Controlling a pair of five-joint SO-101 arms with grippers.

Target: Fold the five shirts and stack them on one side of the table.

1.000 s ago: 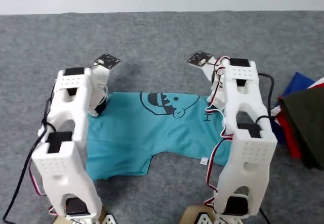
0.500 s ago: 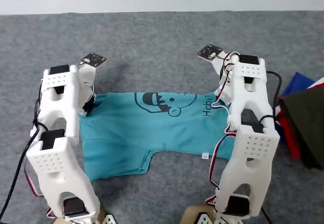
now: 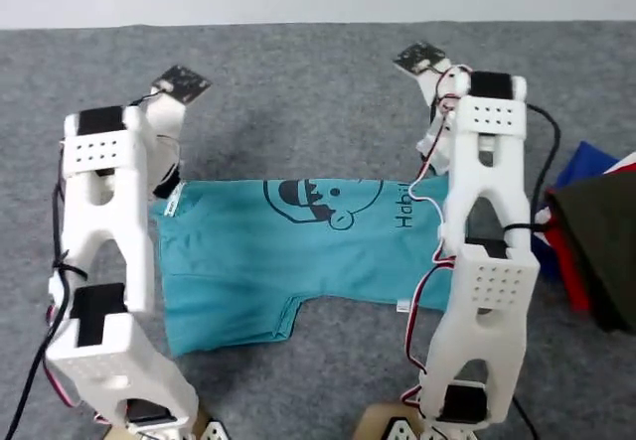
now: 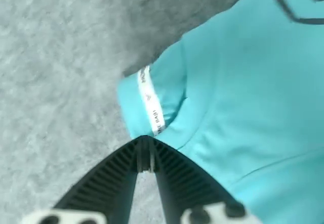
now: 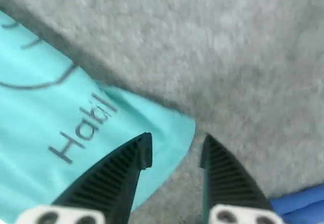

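A teal shirt (image 3: 268, 251) with a dark face print lies spread flat across the grey table, print side up. My left gripper (image 4: 145, 155) is shut on the shirt's edge, right at a white label strip (image 4: 150, 102); in the high view it sits at the shirt's far left corner (image 3: 169, 188). My right gripper (image 5: 174, 150) is open over the shirt's far right corner (image 5: 167, 133), beside the printed lettering (image 5: 83, 133), and the teal cloth lies under and between its fingers. From above, that gripper (image 3: 429, 154) is mostly hidden by its arm.
A pile of shirts (image 3: 596, 231) in dark olive, red and blue lies at the table's right edge, close to the right arm. Bare grey carpet (image 3: 298, 92) stretches beyond the teal shirt towards the back wall.
Both arms have moved away from the front edge. The left gripper has drawn the shirt's far left corner outward, so the far edge now lies wider and straighter.
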